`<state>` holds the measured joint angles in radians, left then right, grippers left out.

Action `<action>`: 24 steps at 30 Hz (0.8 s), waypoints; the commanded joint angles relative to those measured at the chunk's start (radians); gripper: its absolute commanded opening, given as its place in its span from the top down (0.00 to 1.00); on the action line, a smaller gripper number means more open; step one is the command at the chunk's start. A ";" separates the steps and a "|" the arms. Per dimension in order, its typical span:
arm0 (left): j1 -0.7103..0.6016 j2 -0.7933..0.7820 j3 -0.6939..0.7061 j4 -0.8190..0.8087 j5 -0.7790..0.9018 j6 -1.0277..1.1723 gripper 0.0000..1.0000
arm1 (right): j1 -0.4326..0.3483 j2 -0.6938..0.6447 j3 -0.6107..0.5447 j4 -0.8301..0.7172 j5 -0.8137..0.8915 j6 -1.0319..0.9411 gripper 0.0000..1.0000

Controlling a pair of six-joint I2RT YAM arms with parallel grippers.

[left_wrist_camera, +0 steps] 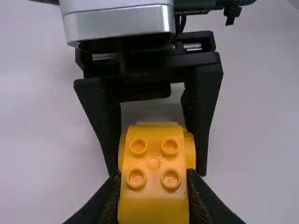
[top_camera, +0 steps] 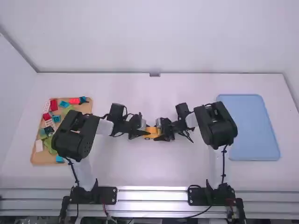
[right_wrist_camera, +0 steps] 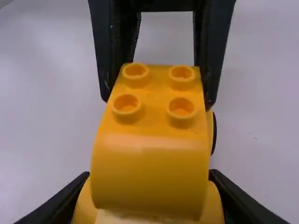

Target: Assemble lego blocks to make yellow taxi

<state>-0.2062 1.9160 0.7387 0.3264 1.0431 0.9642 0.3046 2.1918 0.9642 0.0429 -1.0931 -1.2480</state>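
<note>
We see the yellow taxi body (top_camera: 151, 132) mid-surface, between the arms, its studs facing up. The left gripper (left_wrist_camera: 154, 193) has its fingers closed on one end, the right gripper (right_wrist_camera: 148, 186) on the other—probably to steady the build while its parts are pressed together. Both forearms reach inward, the grippers facing each other; whether the wheels touch the surface (top_camera: 140, 168), we can't quite tell.

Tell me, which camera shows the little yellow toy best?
The right wrist view: the yellow toy fills much of it, with four studs and a curved slope large. The left wrist view has four studs too, smaller; the high view gives a small patch, its studs indistinct.
</note>
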 commanded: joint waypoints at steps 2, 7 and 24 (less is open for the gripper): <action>-0.009 0.013 -0.001 -0.006 0.014 -0.010 0.98 | -0.003 0.010 0.013 -0.002 0.043 -0.014 0.42; -0.045 0.013 -0.005 -0.016 -0.043 -0.006 0.98 | -0.003 0.010 0.012 0.000 0.044 -0.013 0.42; -0.084 0.014 -0.009 -0.214 -0.198 0.012 0.98 | -0.003 0.010 0.013 0.004 0.047 -0.014 0.42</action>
<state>-0.2478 1.8889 0.7807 0.1841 0.9516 0.9436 0.2974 2.1918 0.9638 0.0353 -1.0939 -1.2526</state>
